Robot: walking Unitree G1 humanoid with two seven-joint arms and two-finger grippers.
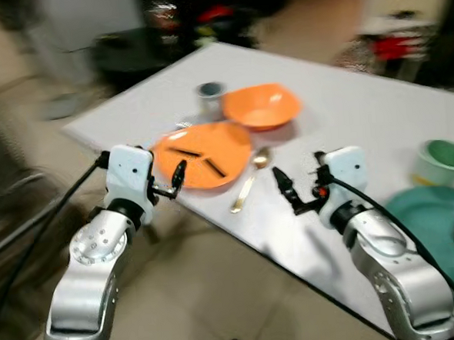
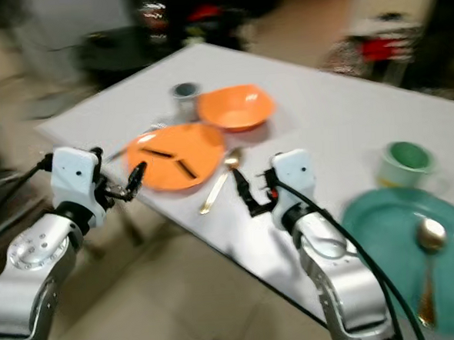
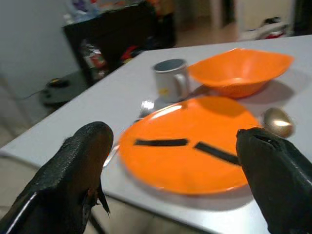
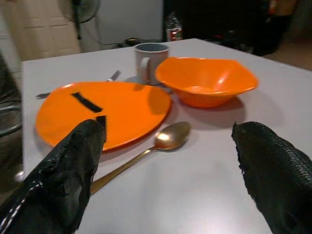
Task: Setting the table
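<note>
Both grippers are held before the near edge of the white table [image 1: 378, 114] with fingers spread apart and empty: the left gripper [image 1: 177, 177] at the rim of the flat round orange plate [image 1: 203, 152], the right gripper [image 1: 288, 191] beside the gold metal spoon [image 1: 249, 180]. Behind the plate stand the orange plastic bowl [image 1: 261, 105] and the grey mug [image 1: 210, 98]. On the right lie a teal plate [image 2: 405, 251] and a green cup [image 2: 406, 161].

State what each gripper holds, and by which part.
Nothing is held. The left gripper and right gripper are both open and empty, near the orange plate.
</note>
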